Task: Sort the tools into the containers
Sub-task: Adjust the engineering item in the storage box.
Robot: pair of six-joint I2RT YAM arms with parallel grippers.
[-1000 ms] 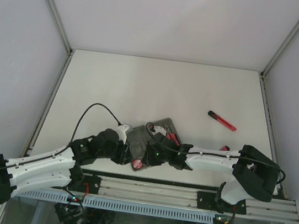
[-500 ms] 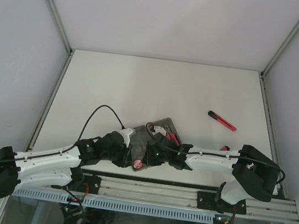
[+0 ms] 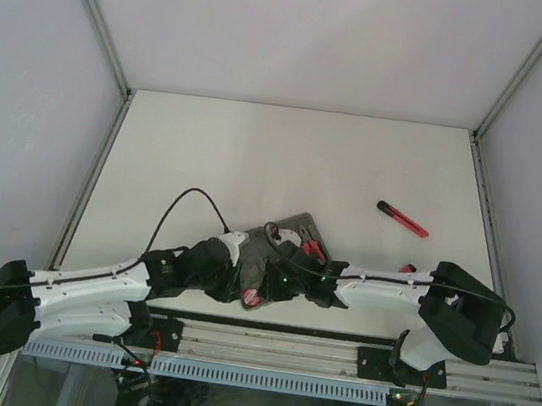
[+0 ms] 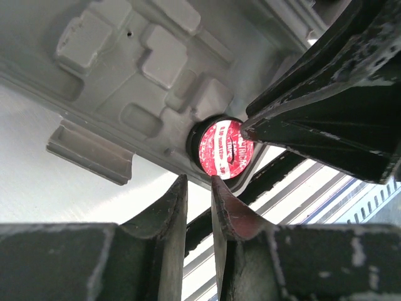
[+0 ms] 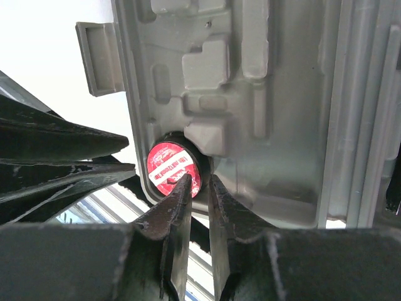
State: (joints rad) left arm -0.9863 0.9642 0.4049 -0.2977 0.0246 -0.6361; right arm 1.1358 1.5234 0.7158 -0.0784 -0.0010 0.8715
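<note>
Status: sorting is part done. The grey case (image 3: 259, 252) lies open at the 6 o'clock edge of the table (image 3: 258, 151), between the two arms.

1. Stowed: the red-handled pliers (image 3: 307, 246) lie in the case, toward its 1 o'clock side.
2. In hand: the black ring (image 4: 225, 149), with a red printed face, sits in a round recess at the case's 7 o'clock corner. Both wrists converge on it.
3. Outstanding: the slim red-black stick tool (image 3: 402, 218) lies on the bare table, well apart from the case at its 2 o'clock. Another red item can be made out, partly hidden behind the right arm.

Left gripper (image 4: 198, 183): the fingers stand almost together with a narrow slit between them and nothing in it. The tips are just beside the ring, at its 6 o'clock in the wrist view.

Right gripper (image 5: 199, 180): the fingers are likewise nearly closed. One tip overlaps the ring's edge and the other lies over the case wall. Whether it pinches the ring or only presses on it cannot be told.

Judgement: seating the ring appears close to completion. The stick tool must then be fetched.
</note>
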